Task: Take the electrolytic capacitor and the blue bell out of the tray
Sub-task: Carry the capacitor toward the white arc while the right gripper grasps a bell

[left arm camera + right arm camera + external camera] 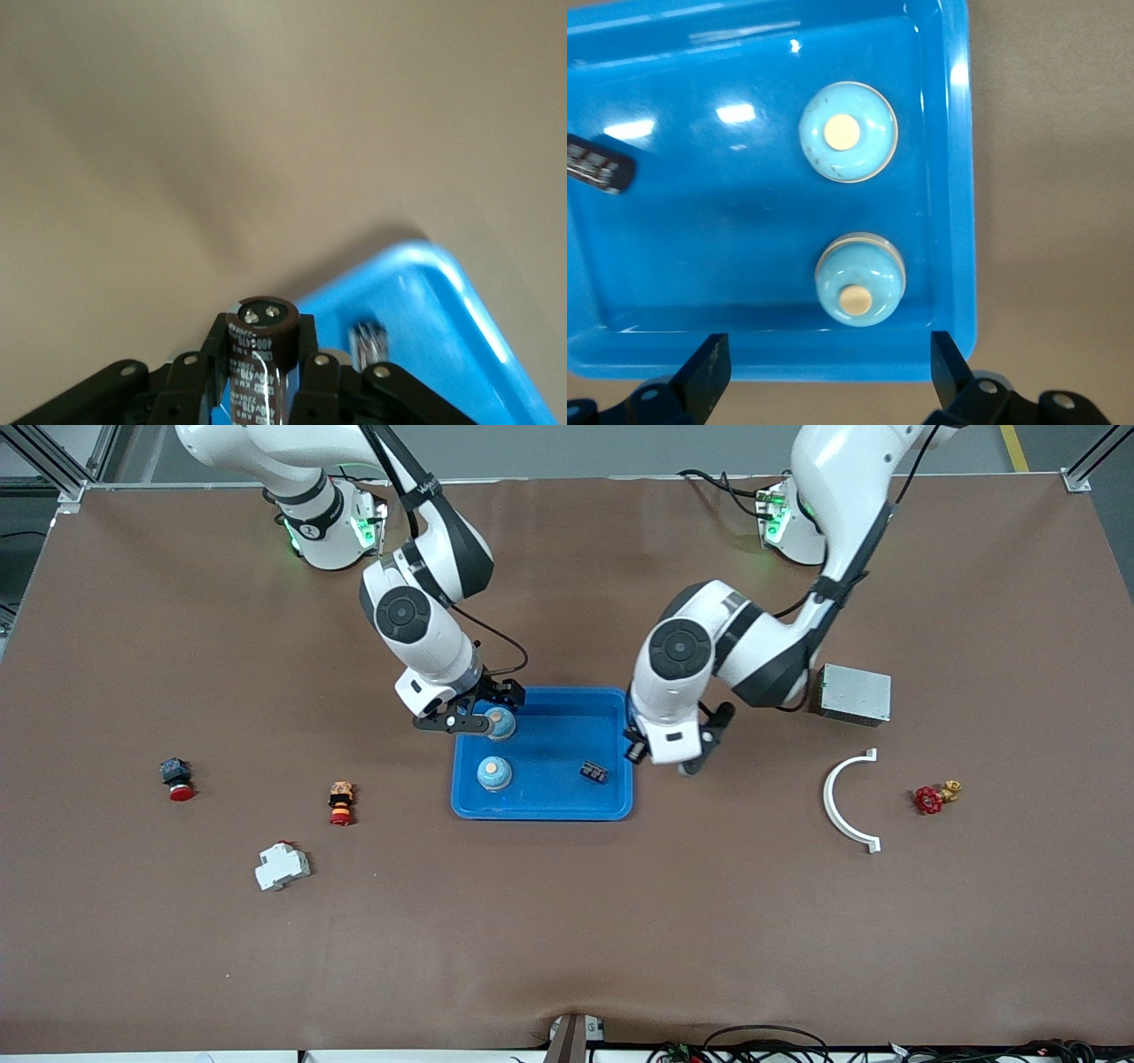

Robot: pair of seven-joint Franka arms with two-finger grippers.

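A blue tray (620,797) sits mid-table. It holds two light blue bells, one (499,724) at its corner nearest the robots and one (494,772) nearer the front camera. It also holds a small black component (594,771). My right gripper (487,708) is open over that corner, right beside the first bell. In the right wrist view, my right gripper (830,363) hangs over the tray rim (957,177), with both bells (859,282) (849,131) free. My left gripper (678,760) hangs at the tray's edge toward the left arm's end. In the left wrist view, my left gripper (261,359) is shut on a dark brown capacitor (262,323).
Toward the left arm's end lie a grey metal box (854,693), a white curved bracket (846,802) and a red valve (930,797). Toward the right arm's end lie two red push buttons (175,777) (341,802) and a white breaker (282,865).
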